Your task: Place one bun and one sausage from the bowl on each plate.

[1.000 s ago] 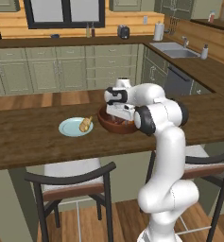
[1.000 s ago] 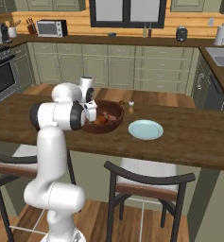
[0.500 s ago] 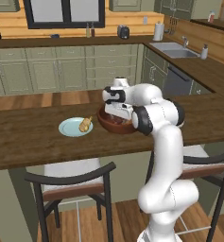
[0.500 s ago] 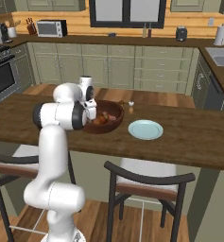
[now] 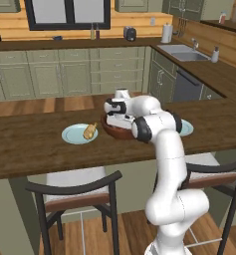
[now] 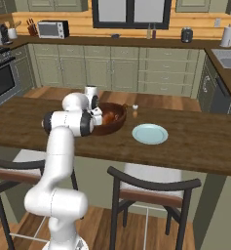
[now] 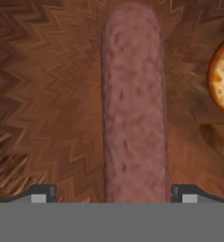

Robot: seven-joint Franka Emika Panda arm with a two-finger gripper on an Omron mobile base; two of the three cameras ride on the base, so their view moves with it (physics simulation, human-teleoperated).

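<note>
I had the gripper [image 7: 113, 191] down inside the bowl [image 5: 115, 130], jaws spread wide, one tip on either side of a sausage [image 7: 133, 104]. The hand view showed the sausage running lengthwise between the fingertips [image 7: 41, 194], with a gap on both sides. Not gripped, nothing held. A bun [image 7: 222, 78] lay to the right of the sausage on the bowl floor, near it but apart.

Room to move: the bowl sat mid-counter on the dark wooden island [image 5: 25, 149]. In the left base view a pale blue plate [image 5: 73, 134] stood just left of the bowl, carrying one tan food item [image 5: 90, 131]; I couldn't tell which kind. In the right base view a second plate [image 6: 149, 134] sat right of the bowl with a clear strip of wood between them. A small shaker [image 6: 135, 111] stood behind that gap, near the far edge. The white top of my own wrist showed just behind the bowl. Two dark stools [image 6: 151, 195] were tucked under the near edge.

No readable writing anywhere.

Surroundings: green cabinets, a wood backsplash, a sink [image 5: 183, 53] at right, and a microwave [image 6: 51, 29] at left.
</note>
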